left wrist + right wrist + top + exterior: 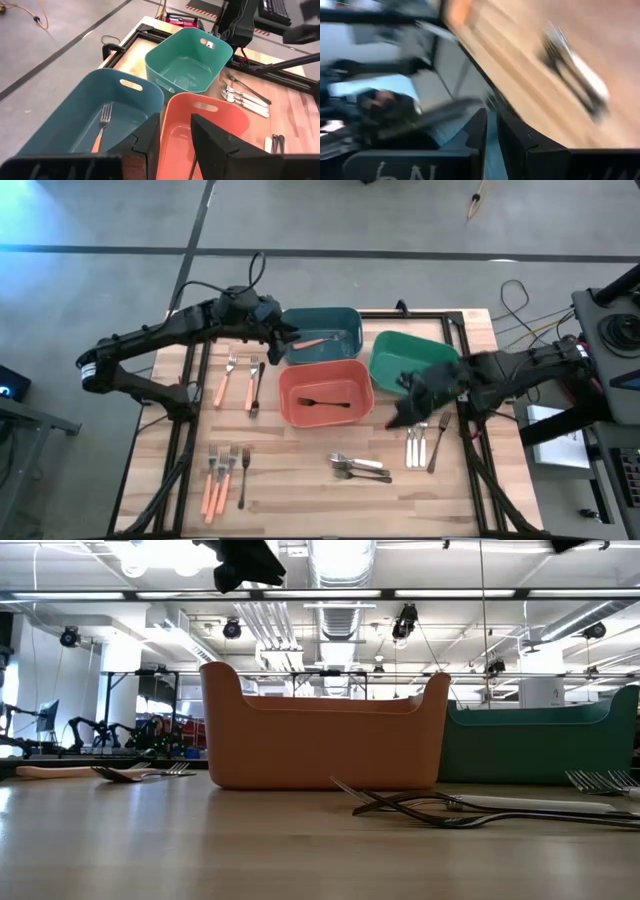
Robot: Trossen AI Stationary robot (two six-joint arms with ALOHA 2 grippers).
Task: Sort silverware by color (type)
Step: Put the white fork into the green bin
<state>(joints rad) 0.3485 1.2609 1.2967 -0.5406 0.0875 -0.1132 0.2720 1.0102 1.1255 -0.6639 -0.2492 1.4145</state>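
Orange-handled forks (220, 480), black fork (322, 402), shiny silver ones (360, 468).

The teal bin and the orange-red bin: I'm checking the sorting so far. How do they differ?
The teal bin holds an orange-handled fork; the orange-red bin holds a black fork. In the high view the teal bin sits farther up the table, the orange-red bin nearer the middle. Both are rectangular, with handle slots.
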